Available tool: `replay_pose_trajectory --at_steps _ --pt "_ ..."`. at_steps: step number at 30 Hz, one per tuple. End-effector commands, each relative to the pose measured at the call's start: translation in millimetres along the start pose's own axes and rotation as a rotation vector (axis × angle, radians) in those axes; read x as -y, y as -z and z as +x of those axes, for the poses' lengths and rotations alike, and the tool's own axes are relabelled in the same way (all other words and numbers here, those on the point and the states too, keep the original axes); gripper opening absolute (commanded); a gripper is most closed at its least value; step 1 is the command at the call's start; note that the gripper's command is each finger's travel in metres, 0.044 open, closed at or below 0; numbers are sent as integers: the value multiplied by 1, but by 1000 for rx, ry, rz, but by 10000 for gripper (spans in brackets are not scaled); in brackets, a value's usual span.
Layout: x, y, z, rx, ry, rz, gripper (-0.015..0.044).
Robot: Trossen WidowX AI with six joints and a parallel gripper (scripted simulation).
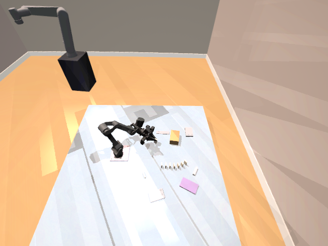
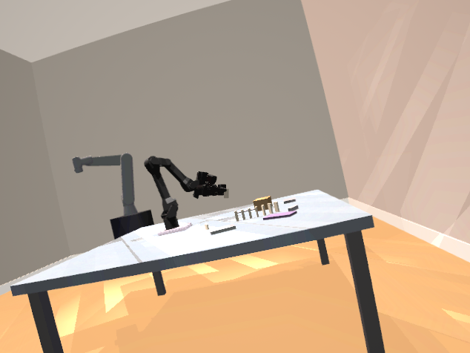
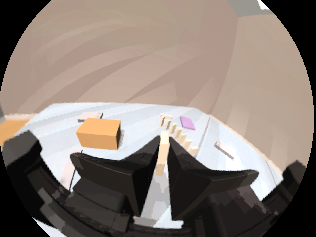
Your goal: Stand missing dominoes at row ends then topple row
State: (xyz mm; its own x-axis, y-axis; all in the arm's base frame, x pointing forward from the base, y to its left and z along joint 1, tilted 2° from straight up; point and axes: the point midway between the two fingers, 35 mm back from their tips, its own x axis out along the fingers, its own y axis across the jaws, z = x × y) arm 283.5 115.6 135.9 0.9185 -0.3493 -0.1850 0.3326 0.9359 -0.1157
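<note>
The black two-finger gripper (image 1: pixel 155 139) (image 2: pixel 226 190) (image 3: pixel 162 141) is pinching a pale wooden-looking domino (image 2: pixel 226 193) (image 3: pixel 163 149), nearly closed, above the table; the curved row of cream dominoes (image 1: pixel 174 165) (image 2: pixel 256 210) (image 3: pixel 179 133) is standing ahead and below. Placing well means approaching from outside the row, levelling the piece, then releasing softly.

Bright light washes out part of the tabletop (image 1: pixel 132 217) (image 2: pixel 197 242), soft shadows streak it, and black rounds the wrist view's corners.
</note>
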Motion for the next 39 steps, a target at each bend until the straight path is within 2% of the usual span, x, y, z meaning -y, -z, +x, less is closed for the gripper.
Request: replay_pose_trajectory --at_steps 1,14,39 --pt "10 3 -9 42 26 19 24" --pt "47 11 -37 151 108 131 24" --pt "42 21 -34 150 110 140 24"
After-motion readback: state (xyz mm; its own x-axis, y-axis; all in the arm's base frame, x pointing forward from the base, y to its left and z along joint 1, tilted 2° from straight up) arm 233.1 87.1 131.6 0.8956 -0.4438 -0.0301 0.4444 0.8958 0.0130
